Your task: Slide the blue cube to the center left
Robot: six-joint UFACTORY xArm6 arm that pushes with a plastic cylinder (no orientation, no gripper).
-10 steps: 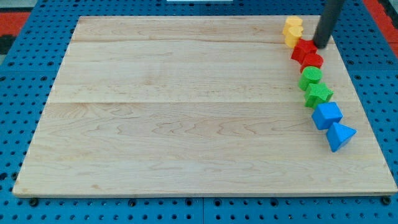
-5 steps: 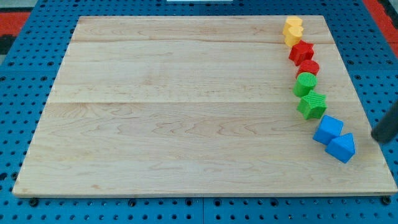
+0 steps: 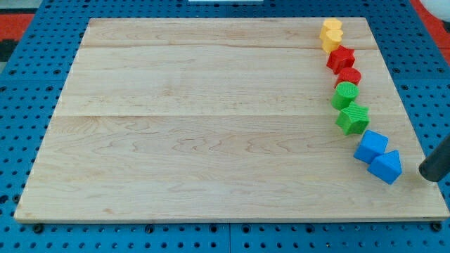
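The blue cube (image 3: 370, 146) lies near the right edge of the wooden board (image 3: 211, 119), touching a blue triangular block (image 3: 386, 167) just below and to its right. My tip (image 3: 429, 173) is at the view's right edge, to the right of the blue triangular block and apart from it, lower right of the blue cube.
A column of blocks runs up the board's right side above the blue cube: a green star block (image 3: 352, 118), a green cylinder (image 3: 345, 93), a red cylinder (image 3: 349, 76), a red star block (image 3: 340, 57) and two yellow blocks (image 3: 331, 34). Blue pegboard surrounds the board.
My tip went from the view's top right beside the red blocks down to the lower right edge. The red, green and blue blocks shifted slightly down the view early on; since then the tip moved a little lower.
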